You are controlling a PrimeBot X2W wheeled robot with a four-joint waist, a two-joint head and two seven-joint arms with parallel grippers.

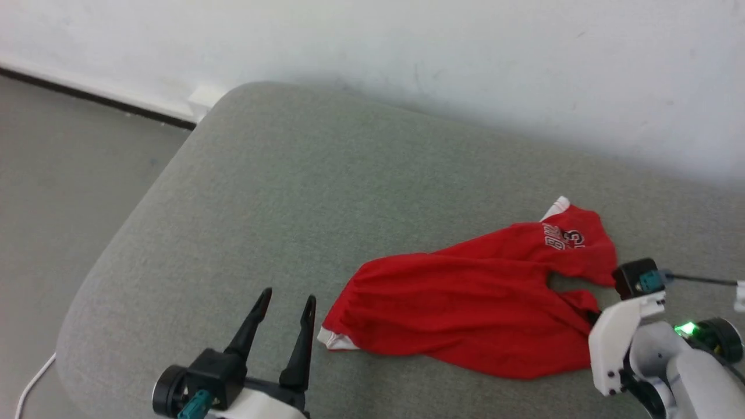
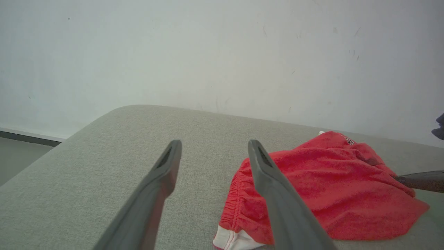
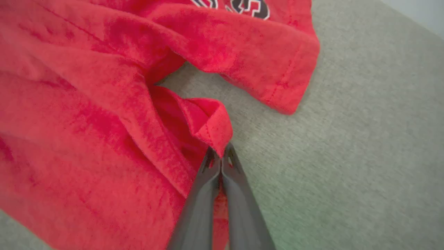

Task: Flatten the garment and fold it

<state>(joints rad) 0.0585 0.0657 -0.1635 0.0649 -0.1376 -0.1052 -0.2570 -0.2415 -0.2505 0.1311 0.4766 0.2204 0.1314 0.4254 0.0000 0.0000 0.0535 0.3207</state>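
The red shorts (image 1: 465, 305) lie crumpled on the grey cushion (image 1: 279, 198), waistband to the left with white trim at its lower corner, dark print on the far leg (image 1: 563, 237). My right gripper (image 3: 220, 156) is shut on the hem of the near leg, red fabric pinched between its fingers; in the head view its wrist (image 1: 631, 314) stands at the shorts' right edge. Left of the waistband my left gripper (image 1: 288, 299) stands open, close to the cloth and apart from it. In the left wrist view the shorts (image 2: 329, 194) lie right of the open fingers (image 2: 277, 194).
The cushion has a rounded left edge, with grey floor (image 1: 64, 174) beyond it and a white cable (image 1: 29, 387) lying there. A white wall (image 1: 407, 52) rises behind the cushion. Bare cushion spreads to the left and behind the shorts.
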